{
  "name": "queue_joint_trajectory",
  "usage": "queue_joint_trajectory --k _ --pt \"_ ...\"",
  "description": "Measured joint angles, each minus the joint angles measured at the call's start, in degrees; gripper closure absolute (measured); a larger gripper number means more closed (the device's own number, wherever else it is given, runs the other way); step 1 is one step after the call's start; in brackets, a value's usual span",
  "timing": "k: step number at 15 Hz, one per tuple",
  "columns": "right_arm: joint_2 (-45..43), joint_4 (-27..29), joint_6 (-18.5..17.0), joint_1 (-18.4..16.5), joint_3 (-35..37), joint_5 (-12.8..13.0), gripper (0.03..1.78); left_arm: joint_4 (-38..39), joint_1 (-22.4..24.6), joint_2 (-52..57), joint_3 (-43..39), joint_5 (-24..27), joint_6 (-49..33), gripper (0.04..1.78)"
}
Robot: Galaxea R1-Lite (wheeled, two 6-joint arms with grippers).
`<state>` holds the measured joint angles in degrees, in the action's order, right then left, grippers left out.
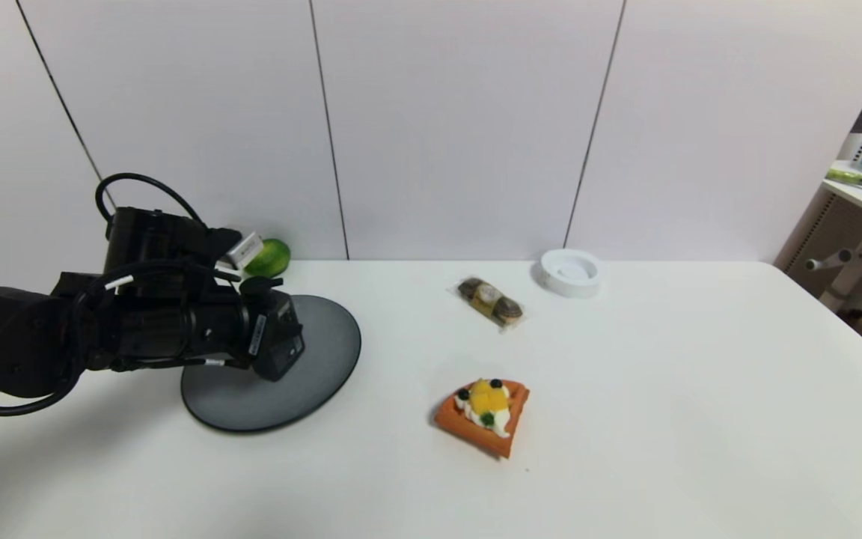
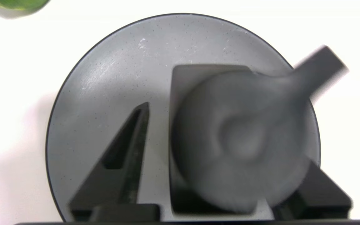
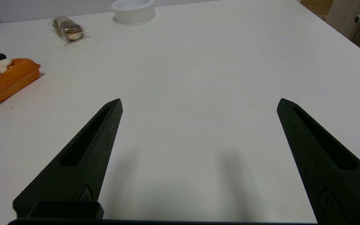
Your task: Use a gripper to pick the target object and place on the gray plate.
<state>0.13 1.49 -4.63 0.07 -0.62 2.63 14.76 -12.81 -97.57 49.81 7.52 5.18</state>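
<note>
Over the gray plate (image 2: 111, 72), left gripper (image 2: 217, 150) fingers (image 2: 127, 147) spread apart w/ pump bottle (image 2: 230, 137) between.

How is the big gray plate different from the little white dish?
The gray plate is wide, flat and dark; the white dish is small, pale and has a raised wall. The plate lies under the left hand, with the pump bottle between its fingers; the dish stands alone near the table's far edge. The right hand is open over the table, away from both. Both are round.
</note>
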Motion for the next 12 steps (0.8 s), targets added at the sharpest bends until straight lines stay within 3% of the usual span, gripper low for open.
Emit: queue_joint_trajectory --k 4,8,12 --pt "0.0 0.0 0.0 0.0 0.0 0.0 0.10 0.7 -0.1 3.0 0.4 0.2 0.8 0.44" --pt "0.0 0.0 0.0 0.0 0.0 0.0 0.10 4.5 0.3 12.6 1.2 0.0 0.8 0.31" --pt "0.0 0.0 0.0 0.0 0.0 0.0 0.10 0.5 1.8 24.9 1.6 -0.1 1.2 0.23"
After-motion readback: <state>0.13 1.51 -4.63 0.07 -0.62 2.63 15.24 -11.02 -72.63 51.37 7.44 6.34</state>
